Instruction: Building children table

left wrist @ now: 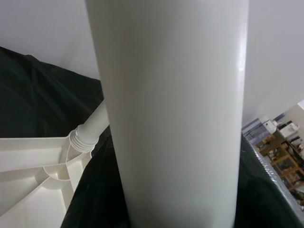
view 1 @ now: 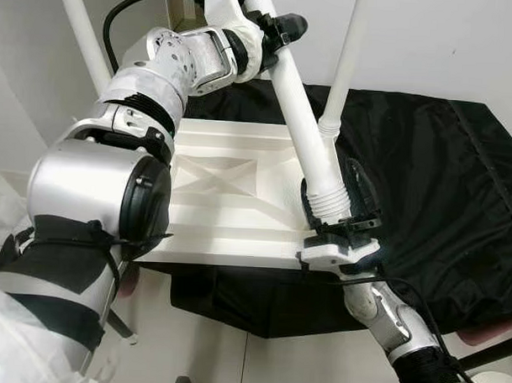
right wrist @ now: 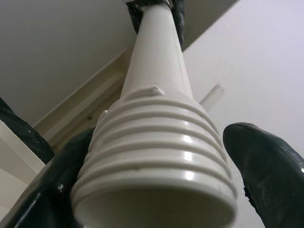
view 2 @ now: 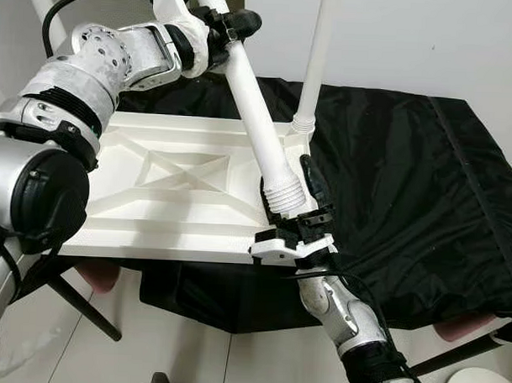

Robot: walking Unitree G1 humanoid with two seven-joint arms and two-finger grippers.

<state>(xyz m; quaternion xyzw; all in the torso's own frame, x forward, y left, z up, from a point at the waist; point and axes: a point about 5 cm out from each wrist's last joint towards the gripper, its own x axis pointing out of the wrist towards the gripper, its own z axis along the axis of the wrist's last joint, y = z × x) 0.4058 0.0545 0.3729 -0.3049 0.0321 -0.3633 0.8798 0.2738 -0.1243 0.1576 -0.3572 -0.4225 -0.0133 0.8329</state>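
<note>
A white children's table top point(view 1: 214, 190) lies upside down on a black cloth point(view 1: 441, 189). One white leg point(view 1: 344, 68) stands screwed into its far right corner, its base point(left wrist: 85, 137) ribbed. A second, loose leg point(view 1: 304, 130) slants over the top. My left gripper point(view 1: 274, 32) is shut on its upper part. The threaded end point(view 1: 327, 202) of this leg hangs above the near right corner, between the black fingers point(right wrist: 266, 180) of my right gripper point(view 1: 331, 202). That gripper is open: one finger touches the thread, the other stands a little off. The corner below is hidden.
Another white leg point(view 1: 81, 34) rises at the far left. The cloth-covered surface ends just before me, with tiled floor point(view 1: 208, 358) below. A pinkish object point(view 1: 486, 334) and a dark bar lie low at the right. A pale wall stands behind.
</note>
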